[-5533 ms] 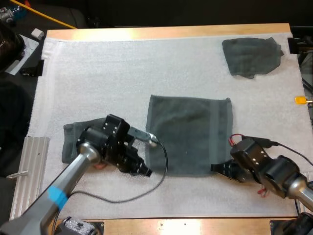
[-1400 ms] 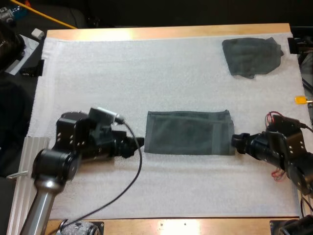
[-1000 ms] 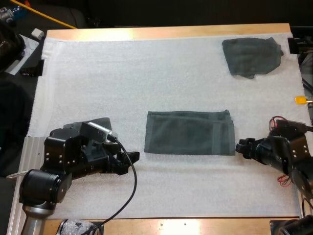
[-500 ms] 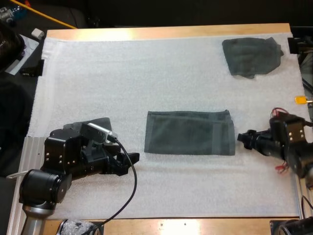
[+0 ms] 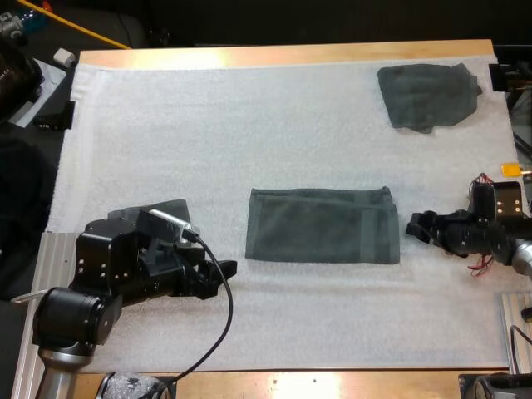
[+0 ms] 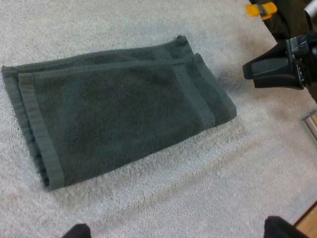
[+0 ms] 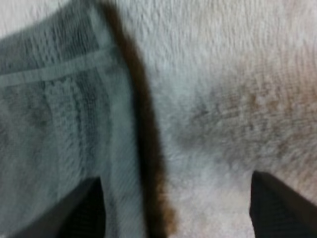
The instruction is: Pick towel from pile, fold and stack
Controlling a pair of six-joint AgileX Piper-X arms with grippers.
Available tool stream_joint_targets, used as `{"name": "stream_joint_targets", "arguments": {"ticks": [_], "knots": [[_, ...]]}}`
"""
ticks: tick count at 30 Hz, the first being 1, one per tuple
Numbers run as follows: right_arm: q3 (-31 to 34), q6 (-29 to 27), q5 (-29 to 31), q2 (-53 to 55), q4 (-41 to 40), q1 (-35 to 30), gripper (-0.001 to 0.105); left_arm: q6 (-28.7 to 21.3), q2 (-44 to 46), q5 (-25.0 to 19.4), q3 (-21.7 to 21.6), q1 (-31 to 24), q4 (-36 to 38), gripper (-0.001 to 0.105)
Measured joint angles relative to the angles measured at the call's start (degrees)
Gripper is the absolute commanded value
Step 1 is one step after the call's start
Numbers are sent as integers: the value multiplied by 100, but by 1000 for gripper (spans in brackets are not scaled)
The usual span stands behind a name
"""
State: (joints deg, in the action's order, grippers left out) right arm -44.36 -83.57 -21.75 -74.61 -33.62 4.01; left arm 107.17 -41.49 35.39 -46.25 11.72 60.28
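Your right gripper [image 5: 417, 226] has backed off from the towel's [image 5: 320, 226] short end and now sits just beside it, fingers spread and empty; your left gripper [image 5: 224, 269] has stayed put, also spread and empty, near the opposite end. The folded towel lies between them, its long axis running gripper to gripper, the right one nearer.

A folded towel [image 5: 322, 225] lies flat mid-mat, a long dark grey-green rectangle; a crumpled towel [image 5: 429, 96] sits at the far right corner
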Motion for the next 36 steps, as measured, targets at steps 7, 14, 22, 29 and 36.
{"name": "stream_joint_targets", "arguments": {"ticks": [7, 14, 22, 29, 36], "knots": [[-20, 44, -530, -677, 565, 17, 61, 0, 0, 0, 0, 0, 194, 66], [-40, 227, -1012, -1230, 936, 35, 60, 0, 0, -13, 0, 0, 356, 66], [-104, 749, -1313, -1547, 1484, 363, 60, 0, 0, -20, 0, 0, 359, 66], [-136, 1076, -1330, -1627, 1743, 723, 53, 0, 0, -20, 0, 0, 359, 66], [-120, 1358, -1285, -1687, 1705, 1028, 1, 0, 0, -7, 0, 0, 364, 66]]}}
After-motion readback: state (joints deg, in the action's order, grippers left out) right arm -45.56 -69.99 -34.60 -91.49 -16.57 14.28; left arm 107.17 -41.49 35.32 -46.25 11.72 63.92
